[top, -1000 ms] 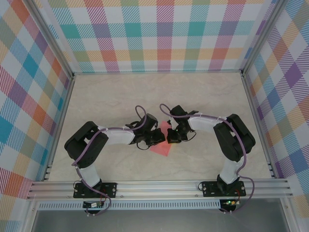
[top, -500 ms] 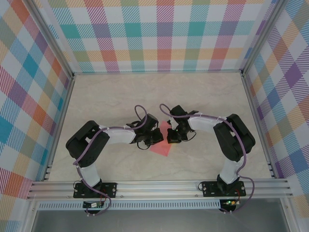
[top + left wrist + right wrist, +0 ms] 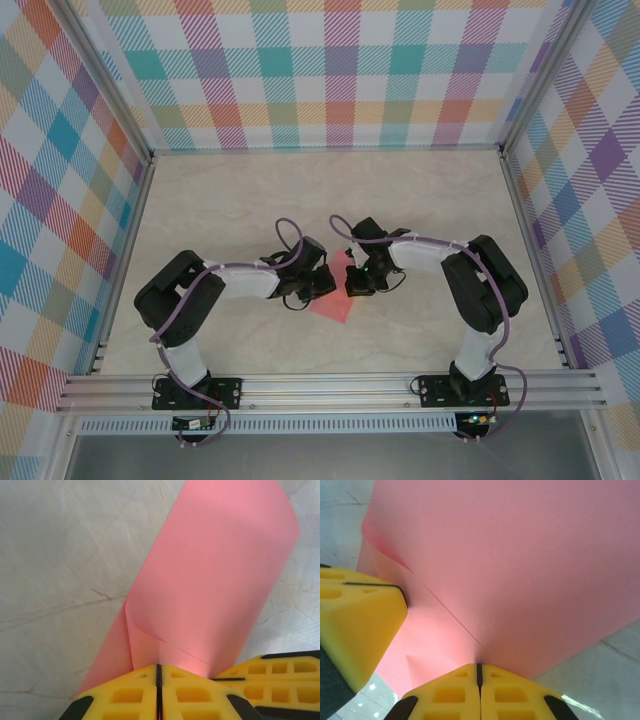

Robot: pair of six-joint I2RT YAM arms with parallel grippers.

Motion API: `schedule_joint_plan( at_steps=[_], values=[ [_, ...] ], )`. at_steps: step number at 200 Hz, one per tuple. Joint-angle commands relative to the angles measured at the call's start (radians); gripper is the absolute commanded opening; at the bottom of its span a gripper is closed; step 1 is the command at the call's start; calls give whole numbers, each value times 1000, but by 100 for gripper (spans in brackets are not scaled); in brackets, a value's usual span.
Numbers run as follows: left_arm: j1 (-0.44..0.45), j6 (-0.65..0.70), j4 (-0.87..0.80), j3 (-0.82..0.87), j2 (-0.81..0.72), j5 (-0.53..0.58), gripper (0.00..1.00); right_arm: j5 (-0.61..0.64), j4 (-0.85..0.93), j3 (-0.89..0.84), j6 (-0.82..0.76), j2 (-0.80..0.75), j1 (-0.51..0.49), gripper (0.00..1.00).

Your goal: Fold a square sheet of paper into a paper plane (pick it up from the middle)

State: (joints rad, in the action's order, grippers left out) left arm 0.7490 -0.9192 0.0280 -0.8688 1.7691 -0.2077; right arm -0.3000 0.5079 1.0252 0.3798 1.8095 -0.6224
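The square sheet of paper (image 3: pixel 336 306) is salmon pink and lies at the middle of the table, partly lifted and curled over itself between both grippers. My left gripper (image 3: pixel 321 286) is shut, and in the left wrist view the paper (image 3: pixel 215 570) rises from the seam of its yellow jaws (image 3: pixel 159 667) as a rolled-over flap. My right gripper (image 3: pixel 353 282) is shut too, pinching the paper (image 3: pixel 520 555) at its fold (image 3: pixel 479 666). Each wrist view shows the other gripper's yellow fingers (image 3: pixel 280 677) (image 3: pixel 355 625) close beside, touching the sheet. No finished paper plane is in view.
The pale marbled table (image 3: pixel 250 200) stretches behind and beside the arms. Checkered walls (image 3: pixel 340 70) close the back and both sides, with aluminium posts. A metal rail (image 3: pixel 330 385) carrying the arm bases runs along the near edge.
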Motion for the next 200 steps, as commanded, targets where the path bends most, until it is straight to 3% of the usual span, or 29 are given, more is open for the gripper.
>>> schedule_joint_plan(
  at_steps=[1, 71, 142, 200],
  values=[
    [-68, 42, -48, -17, 13, 47, 8, 78, 8, -38, -18, 85, -9, 6],
    [-176, 139, -54, -36, 2, -20, 9, 88, 11, -29, -37, 88, -8, 5],
    [-165, 133, 110, 29, -84, -212, 9, 46, -65, 46, -266, 50, -8, 6],
    [-133, 139, 104, 13, -12, -224, 8, 25, -57, 115, -372, 71, 2, 5]
  ],
)
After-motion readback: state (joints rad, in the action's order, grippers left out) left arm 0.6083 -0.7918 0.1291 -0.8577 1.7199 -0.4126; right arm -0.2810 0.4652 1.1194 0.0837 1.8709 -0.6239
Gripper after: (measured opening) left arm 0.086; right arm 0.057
